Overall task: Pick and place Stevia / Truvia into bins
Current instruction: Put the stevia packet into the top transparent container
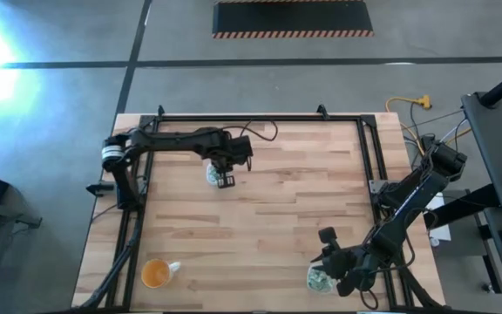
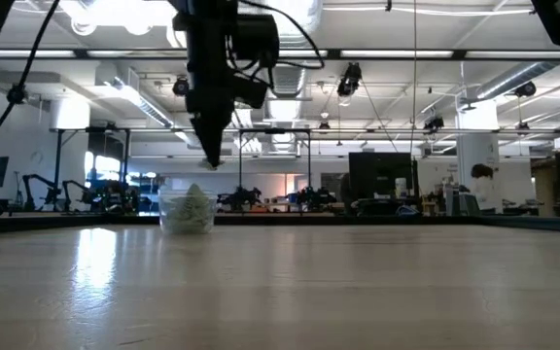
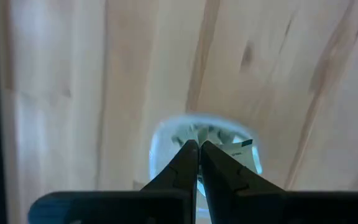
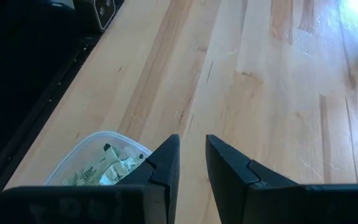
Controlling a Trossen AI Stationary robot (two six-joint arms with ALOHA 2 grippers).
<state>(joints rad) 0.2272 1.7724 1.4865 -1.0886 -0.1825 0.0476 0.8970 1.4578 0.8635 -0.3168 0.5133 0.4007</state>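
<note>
My left end effector hangs over the clear cup in the upper left of the overhead frame, fingers pressed together with nothing between them that I can see. My right end effector sits low at the lower right, beside the second clear cup, its fingers a narrow gap apart and empty.

The packets lie heaped inside both cups; I see no loose ones on the wooden counter, so the sorting looks close to finished. In the table-level frame the left cup shows a pale mound rising to its rim.

I judge these packets feather-light, thin and floppy, their paper easy to crease and apt to slide over one another. A pinch across a short edge or a raised corner would suit best, with light pressure, since a hard squeeze could burst the paper.

My count: two clear cups, one orange cup at the lower left with a small white piece touching it, and two arms. The packets are too jumbled to number.
</note>
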